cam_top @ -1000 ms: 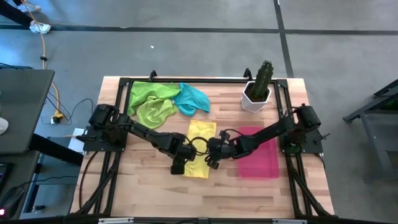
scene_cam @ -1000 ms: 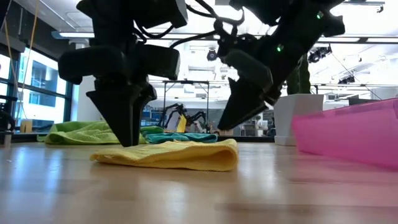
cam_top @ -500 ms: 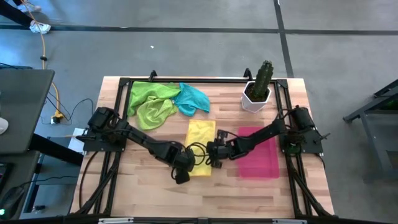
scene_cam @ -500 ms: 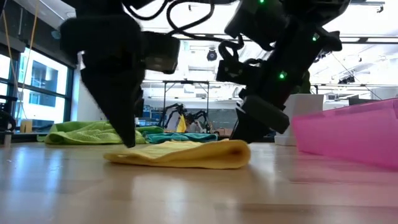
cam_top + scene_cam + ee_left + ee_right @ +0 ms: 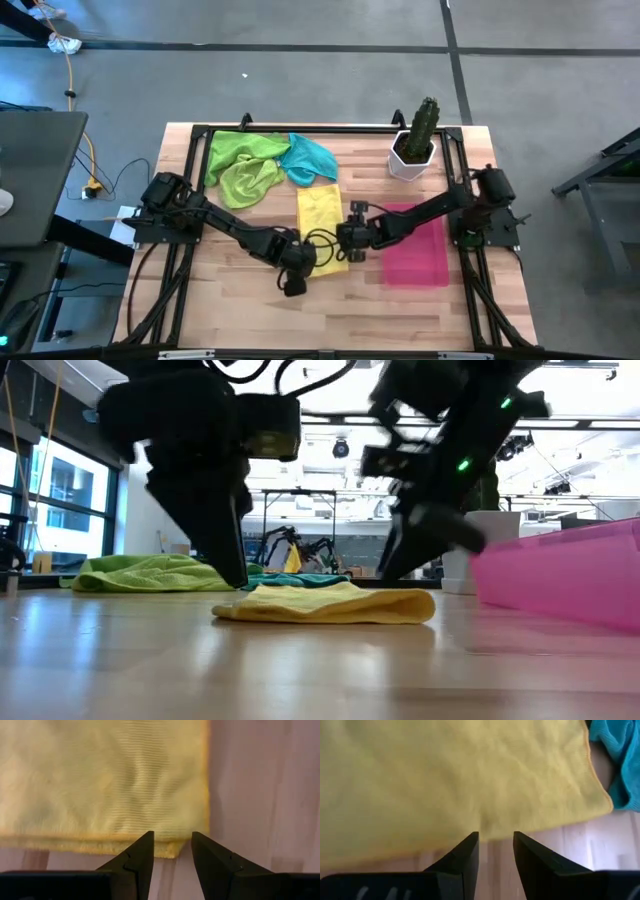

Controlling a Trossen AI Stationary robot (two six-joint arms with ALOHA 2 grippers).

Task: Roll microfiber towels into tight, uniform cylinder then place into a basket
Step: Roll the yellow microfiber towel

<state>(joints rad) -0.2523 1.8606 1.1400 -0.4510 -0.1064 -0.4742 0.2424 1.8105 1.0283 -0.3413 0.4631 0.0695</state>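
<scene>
Rolling flat yellow microfiber towel [image 5: 322,225] mid-table, beside pink-red translucent plastic basket [image 5: 418,262]: left gripper [image 5: 172,851] and right gripper [image 5: 495,851] both slightly parted, empty, at towel edges; pinch evenly, roll tight.

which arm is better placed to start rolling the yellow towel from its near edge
Left, probably. The left gripper sits open right at the yellow towel's near folded corner. The right gripper, also open, is at the towel's side edge, near the basket.
</scene>
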